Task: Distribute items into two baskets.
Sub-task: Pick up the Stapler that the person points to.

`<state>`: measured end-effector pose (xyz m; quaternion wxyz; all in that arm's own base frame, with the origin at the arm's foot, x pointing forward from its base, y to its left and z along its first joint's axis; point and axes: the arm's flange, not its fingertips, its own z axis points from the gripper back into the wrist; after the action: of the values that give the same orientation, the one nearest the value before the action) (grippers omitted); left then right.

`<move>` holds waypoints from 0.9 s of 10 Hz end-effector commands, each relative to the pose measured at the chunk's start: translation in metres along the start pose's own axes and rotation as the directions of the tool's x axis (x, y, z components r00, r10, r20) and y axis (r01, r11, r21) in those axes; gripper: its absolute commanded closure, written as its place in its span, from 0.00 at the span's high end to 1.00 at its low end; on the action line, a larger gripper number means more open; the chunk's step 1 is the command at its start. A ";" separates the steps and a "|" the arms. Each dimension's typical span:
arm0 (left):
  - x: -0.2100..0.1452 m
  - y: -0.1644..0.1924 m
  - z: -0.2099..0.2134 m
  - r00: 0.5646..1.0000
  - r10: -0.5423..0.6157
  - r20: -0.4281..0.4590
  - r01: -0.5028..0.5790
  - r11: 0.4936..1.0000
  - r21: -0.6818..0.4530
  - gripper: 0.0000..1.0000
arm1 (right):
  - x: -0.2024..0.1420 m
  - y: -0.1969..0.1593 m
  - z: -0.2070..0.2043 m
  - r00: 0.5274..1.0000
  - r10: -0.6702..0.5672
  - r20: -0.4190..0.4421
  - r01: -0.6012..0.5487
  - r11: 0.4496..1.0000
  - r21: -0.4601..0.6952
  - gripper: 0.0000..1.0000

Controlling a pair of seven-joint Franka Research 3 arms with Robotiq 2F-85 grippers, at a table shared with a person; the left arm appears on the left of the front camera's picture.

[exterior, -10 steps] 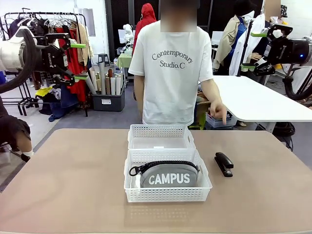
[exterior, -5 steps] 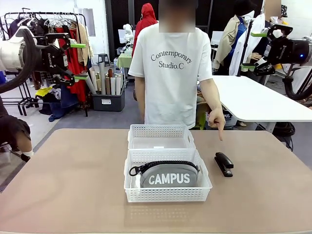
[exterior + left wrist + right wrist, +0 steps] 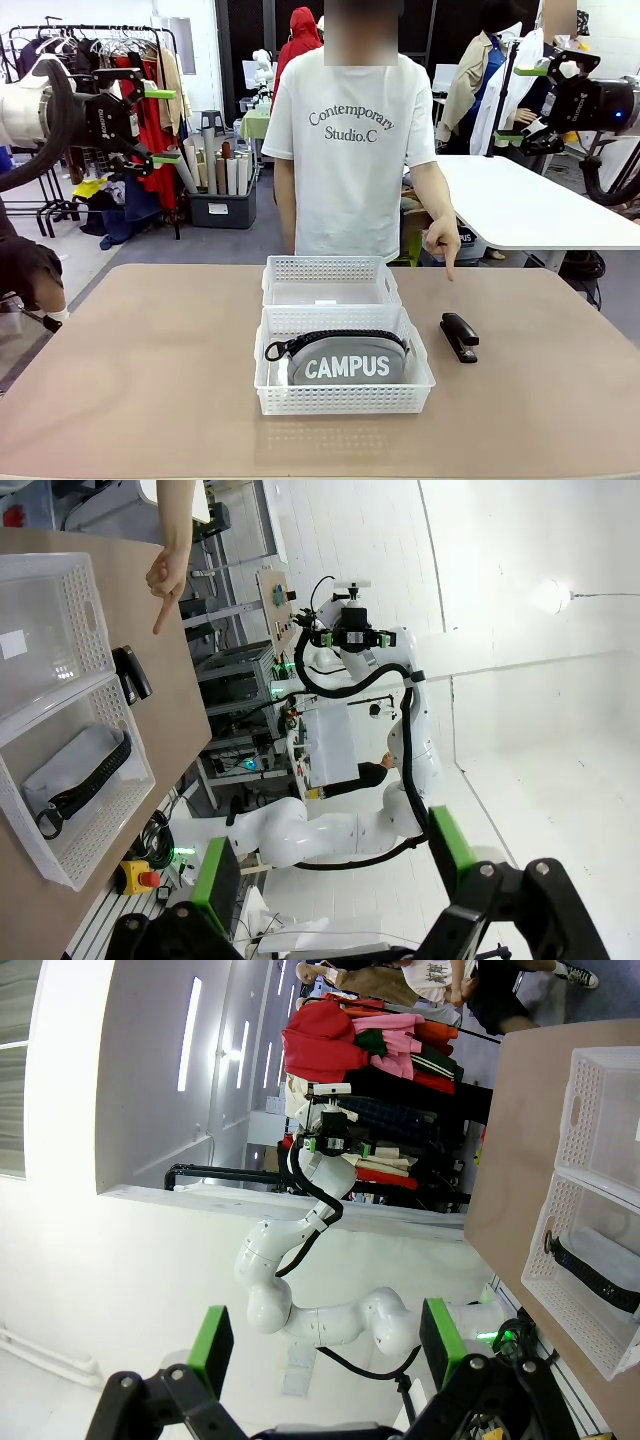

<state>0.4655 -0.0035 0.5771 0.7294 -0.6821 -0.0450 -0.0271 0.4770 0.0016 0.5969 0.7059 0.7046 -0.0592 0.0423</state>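
Front view: the near basket (image 3: 345, 398) sits on the table (image 3: 150, 380) and holds the grey CAMPUS pouch (image 3: 345, 362), lettering facing the camera. The far basket (image 3: 330, 270) touches the near basket's back wall. The black stapler (image 3: 459, 336) lies on the table just right of the near basket. The person's hand (image 3: 441, 240) hangs above and beyond the stapler, forefinger pointing down. The left gripper (image 3: 163, 125) and the right gripper (image 3: 518, 103) are raised high, well off to either side of the near basket, both with jaws spread wide and holding nothing.

Left wrist view: the left gripper (image 3: 335, 865) is parted and empty. Beyond it the near basket (image 3: 110, 810) holds the pouch (image 3: 70, 775), with the stapler (image 3: 132, 673) just outside its wall.

Right wrist view: the right gripper (image 3: 325, 1345) is apart and empty. The near basket (image 3: 570, 1310) shows the pouch's zipper inside.
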 end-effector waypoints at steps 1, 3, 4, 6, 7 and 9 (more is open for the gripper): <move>0.000 -0.003 0.002 1.000 0.005 -0.007 -0.005 1.000 -0.005 1.00 | 0.000 0.002 0.000 1.000 0.005 0.000 -0.005 1.000 0.002 1.00; 0.000 -0.003 0.002 1.000 0.005 -0.007 -0.005 1.000 -0.005 1.00 | 0.000 0.002 0.000 1.000 0.005 0.000 -0.005 1.000 0.002 1.00; 0.000 -0.003 0.002 1.000 0.005 -0.007 -0.005 1.000 -0.005 1.00 | 0.000 0.002 0.000 1.000 0.005 0.000 -0.005 1.000 0.002 1.00; 0.000 -0.003 0.002 1.000 0.005 -0.007 -0.005 1.000 -0.005 1.00 | -0.008 -0.003 -0.013 0.998 -0.027 -0.050 0.025 0.999 -0.038 1.00; 0.000 -0.003 0.002 1.000 0.005 -0.007 -0.005 1.000 -0.005 1.00 | -0.002 0.002 -0.022 0.996 -0.040 -0.083 0.028 0.990 -0.137 1.00; 0.000 -0.003 0.002 1.000 0.005 -0.007 -0.005 1.000 -0.005 1.00 | -0.006 0.000 -0.051 0.993 -0.057 -0.105 0.018 0.939 -0.343 1.00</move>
<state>0.4655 -0.0034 0.5773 0.7294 -0.6821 -0.0450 -0.0273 0.4754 0.0379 0.5892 0.7831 0.6187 -0.0177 0.0611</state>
